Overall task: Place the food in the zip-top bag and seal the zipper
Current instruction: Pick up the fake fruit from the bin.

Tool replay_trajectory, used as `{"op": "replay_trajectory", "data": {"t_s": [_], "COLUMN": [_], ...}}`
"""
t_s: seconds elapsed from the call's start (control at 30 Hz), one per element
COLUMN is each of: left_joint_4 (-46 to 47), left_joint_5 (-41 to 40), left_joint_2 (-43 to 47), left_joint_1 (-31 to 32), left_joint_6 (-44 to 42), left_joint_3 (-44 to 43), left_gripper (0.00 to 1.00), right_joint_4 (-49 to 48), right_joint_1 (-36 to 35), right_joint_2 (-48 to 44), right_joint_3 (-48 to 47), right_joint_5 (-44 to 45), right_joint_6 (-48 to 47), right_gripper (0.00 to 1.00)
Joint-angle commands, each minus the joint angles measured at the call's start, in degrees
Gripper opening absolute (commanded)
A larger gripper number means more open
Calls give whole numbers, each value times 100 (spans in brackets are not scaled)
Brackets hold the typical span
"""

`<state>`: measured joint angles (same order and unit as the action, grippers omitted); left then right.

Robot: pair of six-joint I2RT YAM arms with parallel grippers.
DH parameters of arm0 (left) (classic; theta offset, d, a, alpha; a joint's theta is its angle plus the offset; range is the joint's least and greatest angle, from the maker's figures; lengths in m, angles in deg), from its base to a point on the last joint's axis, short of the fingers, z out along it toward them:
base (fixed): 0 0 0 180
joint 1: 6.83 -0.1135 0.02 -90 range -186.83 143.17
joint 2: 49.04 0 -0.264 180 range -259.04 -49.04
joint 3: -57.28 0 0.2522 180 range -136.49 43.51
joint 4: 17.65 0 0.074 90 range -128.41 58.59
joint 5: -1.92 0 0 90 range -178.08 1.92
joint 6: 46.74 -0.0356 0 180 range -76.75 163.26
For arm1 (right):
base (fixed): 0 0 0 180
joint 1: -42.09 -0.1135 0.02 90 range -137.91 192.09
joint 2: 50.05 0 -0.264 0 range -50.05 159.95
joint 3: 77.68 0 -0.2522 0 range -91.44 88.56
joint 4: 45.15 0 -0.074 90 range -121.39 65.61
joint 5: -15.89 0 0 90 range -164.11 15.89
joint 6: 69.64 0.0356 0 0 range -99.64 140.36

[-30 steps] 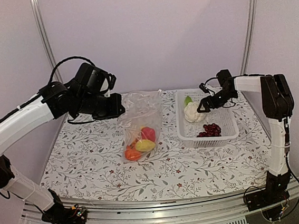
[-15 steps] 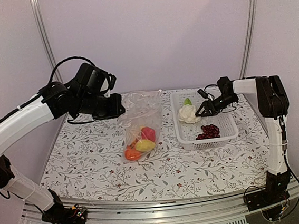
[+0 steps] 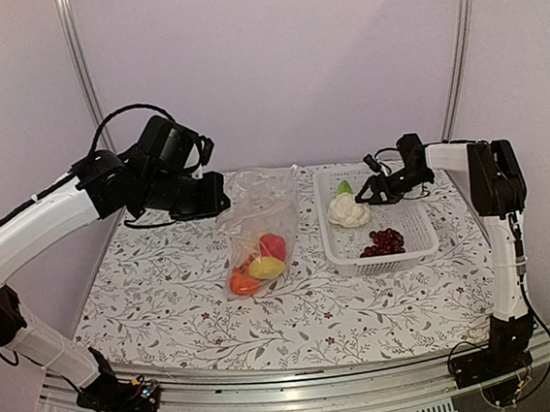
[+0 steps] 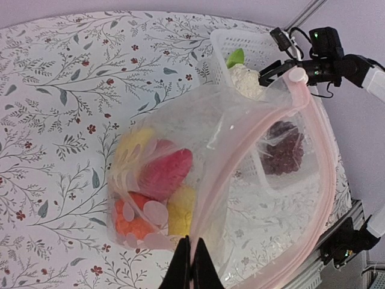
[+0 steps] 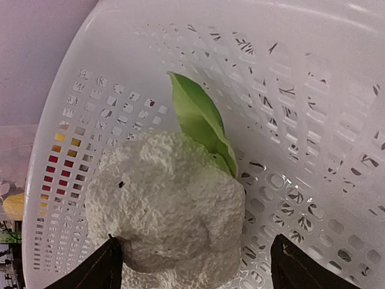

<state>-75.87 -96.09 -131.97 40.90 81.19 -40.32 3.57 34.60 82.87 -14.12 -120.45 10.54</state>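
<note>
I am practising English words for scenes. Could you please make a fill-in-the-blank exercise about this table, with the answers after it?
1. The cauliflower lies in the white mesh ____.
2. The left gripper is shut on the rim of the clear zip-top ____.
3. The right gripper, its fingers on either side of the cauliflower, is ____.
Missing words: basket; bag; open.
</note>
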Motion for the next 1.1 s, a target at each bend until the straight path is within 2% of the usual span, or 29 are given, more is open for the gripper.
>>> {"op": "replay_trajectory", "data": {"t_s": [0.0, 0.17, 0.37, 0.4, 0.47, 0.53, 0.57, 0.67, 0.73, 0.9, 1.07], "left_joint_4": [-61, -62, -47, -39, -12, 8, 15, 11, 9, 24, 93], "left_joint_5": [6, 28, 49, 54, 61, 73, 84, 98, 86, 69, 147], "left_joint_2": [23, -46, -106, -114, -134, -152, -161, -165, -142, -138, -219], "left_joint_1": [-44, -40, -51, -45, -48, -44, -52, -47, -50, -53, -48], "left_joint_6": [-18, -46, -53, -57, -63, -70, -80, -97, -104, -151, -214], "left_joint_3": [-4, -63, -63, -55, -46, -58, -67, -89, -89, -97, -180], "left_gripper": [0, 0, 0, 0, 0, 0, 0, 0, 0, 0, 0], "right_joint_4": [-70, 368, 855, 930, 1055, 1095, 1078, 1040, 890, 543, 593], "right_joint_1": [-113, -278, -312, -320, -337, -339, -339, -333, -337, -342, -479], "right_joint_2": [330, 491, 536, 520, 468, 413, 384, 74, -289, -1713, -2775], "right_joint_3": [-113, -93, -87, -84, -61, -24, 2, 178, 431, 1006, 978], "right_joint_5": [120, -356, -1203, -1300, -1539, -1698, -1713, -1589, -1349, -850, -736], "right_joint_6": [-64, -617, -1202, -1362, -1557, -1702, -1700, -1693, -1698, -1748, -1845], "right_gripper": [85, 91, 90, 87, 76, 59, 43, 27, 23, 19, 18]}}
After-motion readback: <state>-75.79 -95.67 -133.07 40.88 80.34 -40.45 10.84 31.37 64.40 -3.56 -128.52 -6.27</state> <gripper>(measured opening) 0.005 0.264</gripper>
